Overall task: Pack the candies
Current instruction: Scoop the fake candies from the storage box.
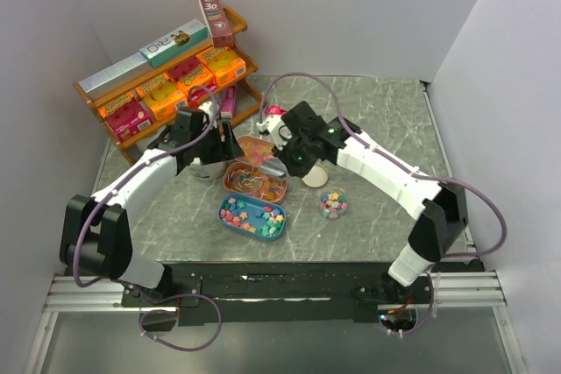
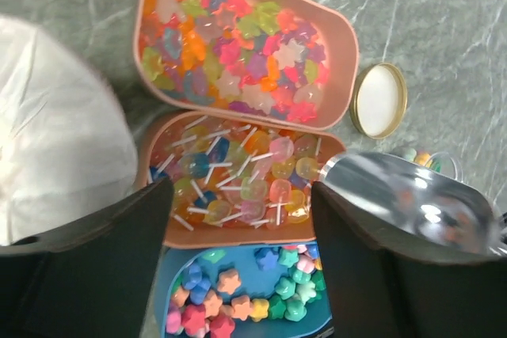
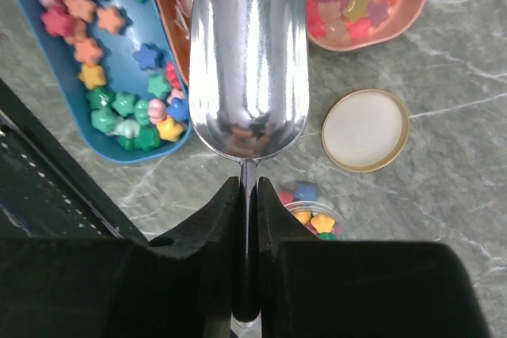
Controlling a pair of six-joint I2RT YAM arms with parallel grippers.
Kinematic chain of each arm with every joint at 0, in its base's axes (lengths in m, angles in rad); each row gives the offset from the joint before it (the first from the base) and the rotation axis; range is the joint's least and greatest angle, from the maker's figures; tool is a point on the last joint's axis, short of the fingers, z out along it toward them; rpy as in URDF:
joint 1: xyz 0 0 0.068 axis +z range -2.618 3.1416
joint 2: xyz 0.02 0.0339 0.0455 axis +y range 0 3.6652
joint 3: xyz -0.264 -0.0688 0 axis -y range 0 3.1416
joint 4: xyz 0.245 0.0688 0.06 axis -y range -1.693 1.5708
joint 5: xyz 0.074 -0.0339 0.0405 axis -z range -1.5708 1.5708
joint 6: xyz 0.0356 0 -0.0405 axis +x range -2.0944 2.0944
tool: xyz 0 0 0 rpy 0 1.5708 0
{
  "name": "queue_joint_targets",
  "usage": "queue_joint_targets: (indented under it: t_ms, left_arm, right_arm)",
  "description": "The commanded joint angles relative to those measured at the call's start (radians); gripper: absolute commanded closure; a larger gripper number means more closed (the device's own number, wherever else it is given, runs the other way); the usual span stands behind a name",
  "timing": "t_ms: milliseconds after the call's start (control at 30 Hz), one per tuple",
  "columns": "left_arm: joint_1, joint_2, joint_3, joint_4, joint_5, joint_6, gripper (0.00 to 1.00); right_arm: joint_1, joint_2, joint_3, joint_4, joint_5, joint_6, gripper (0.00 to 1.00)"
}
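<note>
Top view, trays: three oblong trays sit close together on the grey marbled tabletop [image 1: 386,111]. A pink plastic tray of translucent gummies [image 1: 256,148] is farthest, an orange tray of stick lollipops [image 1: 254,183] is in the middle, and a blue plastic tray [image 1: 222,214] is nearest the arm bases.
Top view, candies: small star-shaped candies in mixed bright colours [image 1: 254,215] lie loose in the blue tray. A few more are in the small clear jar [image 1: 333,204] to its right, with a round gold-rimmed lid [image 1: 314,176] lying off just beside it.
Left wrist view, left gripper [image 2: 238,275]: released and spread wide, grasping nothing, above the lollipop tray and the blue tray. A white rounded object [image 2: 55,156] lies to one side; I cannot tell what it is.
Right wrist view, right gripper [image 3: 247,187]: clenched on the thin handle of a shiny metal scoop [image 3: 247,53]. The bowl is empty and shows only reflections. It hangs over the right end of the orange tray, by the pink tray, with the jar partly hidden under the gripper.
Step, as I judge it: bringing the scoop to the orange lollipop tray.
Doing it well: swing the scoop mouth onto the orange tray, easing between the lollipop sticks. Dip shallow and push along the tray floor. Level the bowl before lifting, and take a small load, though the jar mouth looks wider than the scoop.
Risk: candies spilling at the jar rim, or the jar tipping if nudged.
</note>
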Motion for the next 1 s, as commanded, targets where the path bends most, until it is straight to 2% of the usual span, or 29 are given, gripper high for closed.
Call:
queue_joint_targets:
  t_ms: [0,167,333,633,967]
  left_arm:
    - [0.0,-0.071,-0.041,-0.008,-0.04,-0.021,0.28]
    - [0.0,-0.084,-0.102,-0.005,-0.064,-0.011,0.41]
    - [0.0,-0.077,-0.139,-0.004,-0.088,-0.006,0.47]
    - [-0.006,-0.011,-0.13,-0.022,-0.12,-0.027,0.51]
    - [-0.021,0.05,-0.12,-0.067,-0.175,-0.058,0.67]
  right_arm:
    - [0.013,0.087,0.035,-0.054,0.041,-0.047,1.0]
    - [0.047,0.172,0.083,-0.106,0.107,-0.067,1.0]
    - [0.058,0.197,0.113,-0.143,0.159,-0.059,1.0]
    - [0.076,0.2,0.13,-0.208,0.188,-0.073,1.0]
    - [0.099,0.278,0.175,-0.194,0.168,-0.103,1.0]
